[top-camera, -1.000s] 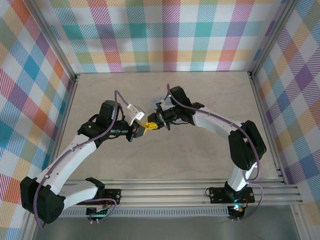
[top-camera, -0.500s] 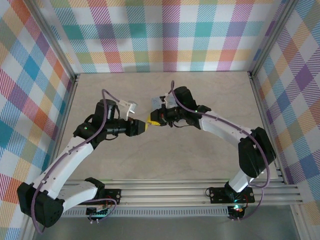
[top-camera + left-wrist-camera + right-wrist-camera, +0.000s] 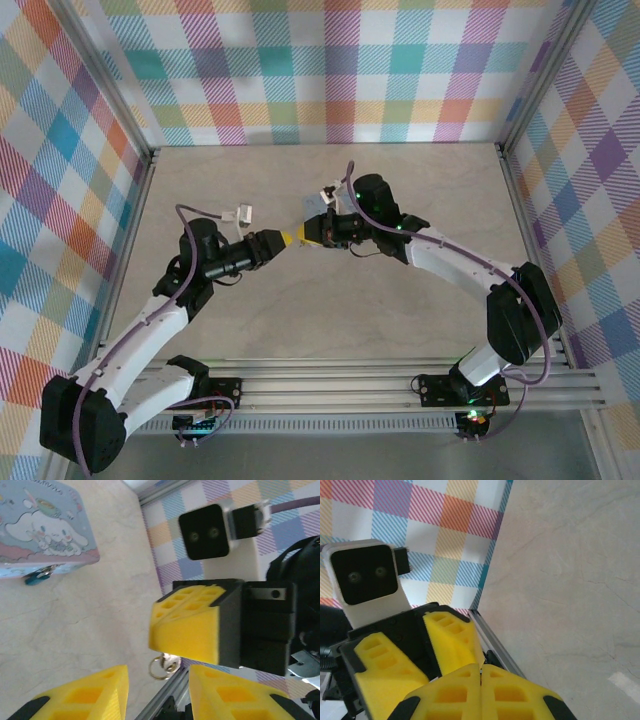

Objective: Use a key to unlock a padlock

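My right gripper (image 3: 311, 232) hangs above the table's middle, shut on a small silvery key (image 3: 170, 660). The key and its ring stick out under the right gripper's yellow fingers (image 3: 186, 630). My left gripper (image 3: 283, 238) faces it tip to tip, a small gap away, open with nothing between its fingers (image 3: 95, 692). In the right wrist view the right gripper (image 3: 481, 687) has its pads pressed together, with the left gripper's fingers (image 3: 451, 636) just beyond. The padlock (image 3: 35, 579), tiny and blue, lies against the side of a pale blue cartoon tin (image 3: 45, 527).
The tin (image 3: 316, 204) sits on the table just beyond the right gripper. Aluminium rails (image 3: 330, 385) run along the near edge, and checked walls (image 3: 330, 70) close in the far and side edges. Bare tabletop (image 3: 330, 310) lies nearer than the grippers.
The left gripper has opened, leaving the key with the right gripper. Both grippers have shifted a little toward the far side; the left gripper has risen slightly.
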Tool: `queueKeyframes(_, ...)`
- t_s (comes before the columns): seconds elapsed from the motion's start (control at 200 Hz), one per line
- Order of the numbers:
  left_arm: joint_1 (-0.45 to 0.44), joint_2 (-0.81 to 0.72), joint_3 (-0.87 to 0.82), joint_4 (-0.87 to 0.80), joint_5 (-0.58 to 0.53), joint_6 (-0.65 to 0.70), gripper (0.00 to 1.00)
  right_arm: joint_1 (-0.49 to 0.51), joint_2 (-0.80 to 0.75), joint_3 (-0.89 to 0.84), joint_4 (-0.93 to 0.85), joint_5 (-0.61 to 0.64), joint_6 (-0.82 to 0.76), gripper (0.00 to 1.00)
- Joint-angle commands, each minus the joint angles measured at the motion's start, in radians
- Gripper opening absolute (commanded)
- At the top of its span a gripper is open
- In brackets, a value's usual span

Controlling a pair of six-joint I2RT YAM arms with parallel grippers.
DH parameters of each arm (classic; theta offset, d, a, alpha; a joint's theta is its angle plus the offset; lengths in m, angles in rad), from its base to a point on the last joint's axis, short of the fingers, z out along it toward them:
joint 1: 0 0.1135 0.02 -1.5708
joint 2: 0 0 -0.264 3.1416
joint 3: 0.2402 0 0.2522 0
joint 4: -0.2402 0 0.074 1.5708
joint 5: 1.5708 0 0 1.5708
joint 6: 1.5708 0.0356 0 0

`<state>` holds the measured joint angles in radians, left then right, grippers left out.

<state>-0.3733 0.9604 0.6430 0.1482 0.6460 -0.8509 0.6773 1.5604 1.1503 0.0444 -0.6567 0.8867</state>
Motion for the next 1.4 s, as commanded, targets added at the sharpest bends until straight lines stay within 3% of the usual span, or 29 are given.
queueKeyframes(0.0,-0.019,-0.018,-0.019,0.19,0.021,-0.112,0.37,-0.002,-0.034,-0.006,0.07,0.026,0.04,0.0)
queueKeyframes(0.385,-0.073,0.051,-0.037,0.282,-0.034,-0.209,0.4,-0.001,-0.04,-0.065,0.274,0.079,0.236,0.0)
queueKeyframes(0.51,-0.073,0.053,-0.052,0.268,-0.069,-0.243,0.4,-0.001,-0.052,-0.073,0.278,0.115,0.251,0.0)
queueKeyframes(0.685,-0.073,0.071,-0.089,0.37,-0.102,-0.346,0.42,-0.001,-0.063,-0.081,0.285,0.144,0.272,0.0)
queueKeyframes(1.055,-0.086,0.15,-0.025,0.48,-0.114,-0.441,0.43,0.01,-0.032,-0.086,0.361,0.139,0.341,0.0)
queueKeyframes(1.24,-0.101,0.198,0.004,0.546,-0.116,-0.475,0.37,0.015,-0.026,-0.098,0.382,0.152,0.358,0.0)
queueKeyframes(1.395,-0.103,0.222,0.016,0.577,-0.11,-0.502,0.25,0.015,-0.027,-0.102,0.371,0.155,0.347,0.0)
